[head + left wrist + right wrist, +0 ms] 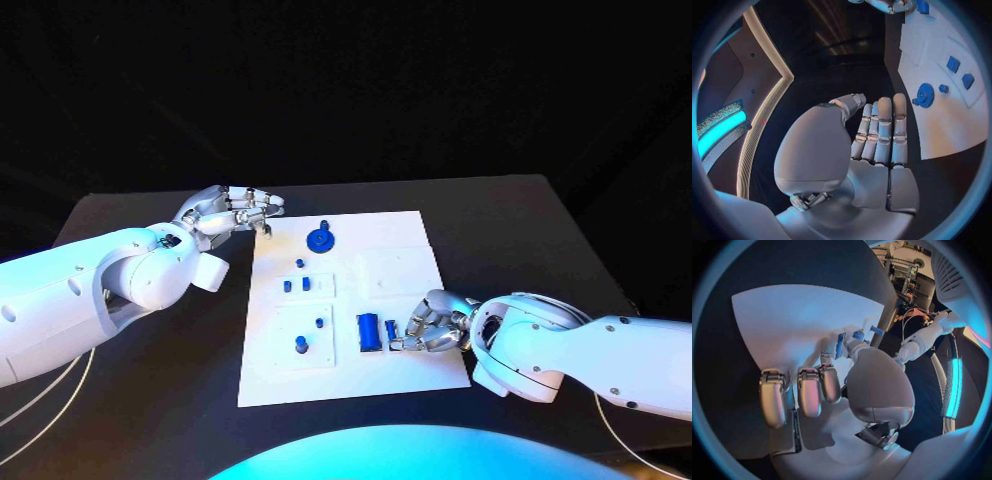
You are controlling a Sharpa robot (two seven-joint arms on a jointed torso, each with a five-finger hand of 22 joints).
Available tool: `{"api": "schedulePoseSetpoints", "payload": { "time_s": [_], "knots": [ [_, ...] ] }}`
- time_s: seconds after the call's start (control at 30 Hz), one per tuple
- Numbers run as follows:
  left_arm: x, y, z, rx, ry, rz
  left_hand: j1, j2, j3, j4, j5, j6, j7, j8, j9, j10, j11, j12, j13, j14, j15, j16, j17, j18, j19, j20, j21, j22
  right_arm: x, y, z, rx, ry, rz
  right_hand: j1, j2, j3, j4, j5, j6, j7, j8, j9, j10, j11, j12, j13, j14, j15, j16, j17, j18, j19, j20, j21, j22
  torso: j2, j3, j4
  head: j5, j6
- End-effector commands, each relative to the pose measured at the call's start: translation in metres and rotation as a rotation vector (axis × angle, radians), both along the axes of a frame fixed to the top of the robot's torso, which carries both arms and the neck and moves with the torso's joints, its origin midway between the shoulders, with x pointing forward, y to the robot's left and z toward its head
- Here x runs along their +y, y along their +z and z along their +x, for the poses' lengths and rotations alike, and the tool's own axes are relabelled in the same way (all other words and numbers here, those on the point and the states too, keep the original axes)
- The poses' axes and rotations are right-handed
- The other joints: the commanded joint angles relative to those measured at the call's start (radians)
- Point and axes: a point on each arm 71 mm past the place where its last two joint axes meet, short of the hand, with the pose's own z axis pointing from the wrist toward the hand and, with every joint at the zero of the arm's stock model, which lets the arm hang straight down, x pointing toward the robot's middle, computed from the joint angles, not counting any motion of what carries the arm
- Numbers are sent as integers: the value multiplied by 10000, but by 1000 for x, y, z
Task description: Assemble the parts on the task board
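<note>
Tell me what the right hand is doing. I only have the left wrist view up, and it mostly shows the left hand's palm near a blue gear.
Observer: The right hand is at the near end of the task board, hovering closed and empty above a small blue part.
Operator: Anything lying next to it?
Observer: A longer blue block lies on the board beside that small part, on the side toward the left arm.
Operator: And where is my left hand relative to the board?
Observer: The left hand is just off the board's far left corner, holding nothing, with the blue gear close by on the board.
</note>
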Motion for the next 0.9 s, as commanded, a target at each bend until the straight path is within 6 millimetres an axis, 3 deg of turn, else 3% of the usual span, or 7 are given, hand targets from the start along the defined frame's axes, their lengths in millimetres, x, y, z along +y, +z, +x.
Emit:
{"api": "schedulePoseSetpoints", "payload": {
  "time_s": [0.03,0.37,0.6,0.77,0.8,0.83,0.9],
  "knots": [
    [-2,1,-1,-37,-129,-52,11,75,62,-3,25,-50,-2,40,-7,-40,-7,48,-11,-52,16,20,-10,136,-37,-1,18,12,1,-1,-3,-35,363,-117,120,-14,-42,14,-28,3,56,-21,-35,489,-63,12,1816,884,-47,20,1927,-143,1047,-11,44,2630,-1,10,-3,45,32],
    [-2,1,-2,-91,-72,-508,-96,-16,43,31,5,-123,18,44,-21,-117,22,67,-25,-117,52,19,-26,125,-91,18,6,26,-1,31,18,-1731,370,1513,22,-264,-607,111,68,-349,196,-215,-76,315,58,-344,1648,819,43,-117,1647,-143,1047,52,44,2630,-68,-31,-40,47,246],
    [1,1,1,-398,688,-1124,-379,-181,-133,272,-69,-319,39,107,-35,-222,68,236,-13,-896,179,-350,-276,103,-603,178,-627,-268,-17,53,64,-3588,-497,4109,1041,3,-790,10,313,-1103,500,-567,-138,-376,325,-1668,964,693,269,-387,1180,151,640,256,-1442,2211,-301,-136,-108,93,553],
    [5,0,8,-741,1650,-1383,-359,-228,-172,472,-95,-462,45,198,-37,-259,139,260,-96,-1585,326,-1548,-945,79,-1123,390,-1812,-954,-31,57,100,-4419,-1249,5093,1526,75,-831,-12,244,-1443,674,-719,-159,-937,489,-2460,524,536,422,-627,771,315,354,397,-2354,1951,-413,-159,-121,136,873],
    [6,-1,10,-833,1908,-1426,-347,-273,-168,506,-115,-512,68,205,-45,-261,169,192,-166,-1640,362,-1883,-1121,78,-1227,448,-2119,-1141,-34,57,109,-4555,-1439,5284,1670,104,-832,-18,236,-1511,726,-734,-153,-1204,542,-2784,344,437,473,-751,552,372,243,443,-2679,1861,-455,-157,-113,143,936],
    [8,-2,14,-957,2265,-1463,-321,-308,-74,612,-101,-569,77,237,-54,-254,215,-59,-370,-2001,518,-2869,-1570,5,-1637,638,-2975,-1656,-39,56,120,-4706,-1737,5558,2015,149,-800,-15,157,-1789,879,-795,-179,-2687,706,-4715,-720,-226,632,-1535,-726,721,-534,586,-4773,1254,-488,-158,-105,155,1019],
    [9,-3,20,-1114,2748,-1469,-250,-411,-52,670,-119,-653,15,256,-81,-132,296,-503,-700,-2052,691,-4026,-2024,93,-1687,885,-3952,-2343,-46,55,136,-4872,-2196,5955,2237,160,-789,25,101,-2055,1013,-816,-242,-3986,830,-6290,-1698,-929,759,-2274,-1823,1006,-1297,718,-6642,663,-525,-151,-97,202,1226]
  ]
}}
